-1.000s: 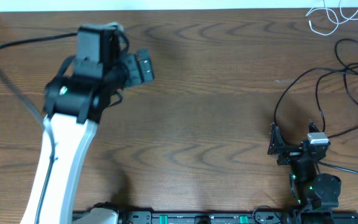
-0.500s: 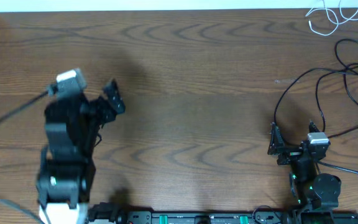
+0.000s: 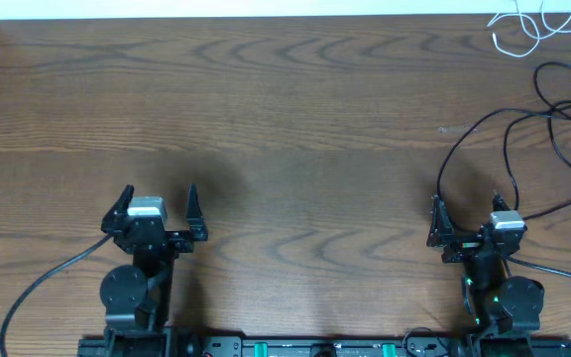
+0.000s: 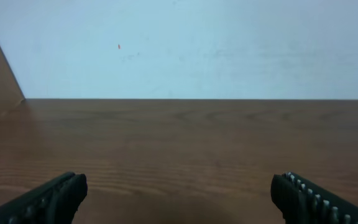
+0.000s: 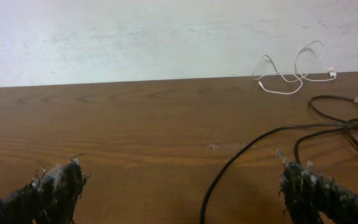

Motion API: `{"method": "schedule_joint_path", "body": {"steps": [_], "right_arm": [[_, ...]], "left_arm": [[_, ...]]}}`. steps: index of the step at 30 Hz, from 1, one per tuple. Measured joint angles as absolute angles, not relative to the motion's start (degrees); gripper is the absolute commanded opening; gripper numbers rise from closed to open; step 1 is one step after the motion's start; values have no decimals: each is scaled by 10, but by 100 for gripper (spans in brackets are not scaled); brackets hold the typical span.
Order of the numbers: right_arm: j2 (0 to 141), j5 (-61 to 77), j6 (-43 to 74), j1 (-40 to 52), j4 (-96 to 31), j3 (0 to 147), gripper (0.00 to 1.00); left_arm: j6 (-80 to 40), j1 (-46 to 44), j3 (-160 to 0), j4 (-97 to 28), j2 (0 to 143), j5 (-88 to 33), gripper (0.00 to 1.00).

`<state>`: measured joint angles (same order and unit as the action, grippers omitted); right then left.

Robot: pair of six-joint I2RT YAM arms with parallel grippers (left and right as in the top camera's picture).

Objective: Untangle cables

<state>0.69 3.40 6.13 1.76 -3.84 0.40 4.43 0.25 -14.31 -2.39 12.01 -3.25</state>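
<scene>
A brown wood-grain counter [image 3: 295, 119] runs back to a plain pale wall [image 4: 185, 43], with the right arm parked at the near edge and the left still moving back to it.

The left tool [image 3: 159, 188] is well above the counter at the near left with its two fingers spread wide. In the left wrist view the tool [image 4: 179, 193] shows only as two dark fingertips at the bottom corners, with bare wood between them and nothing held.

The right tool [image 3: 466, 210] sits at the near right, its fingers also spread wide and holding nothing. In the right wrist view the same tool [image 5: 182, 186] shows two scuffed, frayed-looking fingertips at the lower corners.

The black cable [image 3: 484, 119] lies loose on the counter around and beyond the right tool. From above, one loop bends down close to the tool's left finger and another strand drops past its right finger; whether either touches the tool cannot be told. From the right wrist camera, a strand of the black cable [image 5: 272, 130] comes up from the bottom edge between the two fingertips and sweeps off to the right, where more loops and a small plug end lie.

The white cable [image 3: 523, 28] is bunched in small loops at the far right corner, near the back edge of the counter. In the wrist view the white cable [image 5: 284, 92] lies beyond the black one and apart from it.
</scene>
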Motion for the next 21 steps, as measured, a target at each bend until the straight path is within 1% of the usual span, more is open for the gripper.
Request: {"method": "schedule_joint_path", "body": {"steps": [6, 11, 15, 21], "right_arm": [[7, 34, 61, 18, -39, 4, 99], [7, 34, 61, 18, -38, 4, 99], [7, 34, 61, 18, -39, 4, 99], [7, 34, 61, 18, -39, 4, 99]], "left_arm": [[60, 3, -68, 31, 76, -36, 99], [63, 3, -22, 40, 39, -37, 99], [63, 3, -3, 13, 9, -38, 99], [58, 6, -7, -11, 6, -36, 99]]}}
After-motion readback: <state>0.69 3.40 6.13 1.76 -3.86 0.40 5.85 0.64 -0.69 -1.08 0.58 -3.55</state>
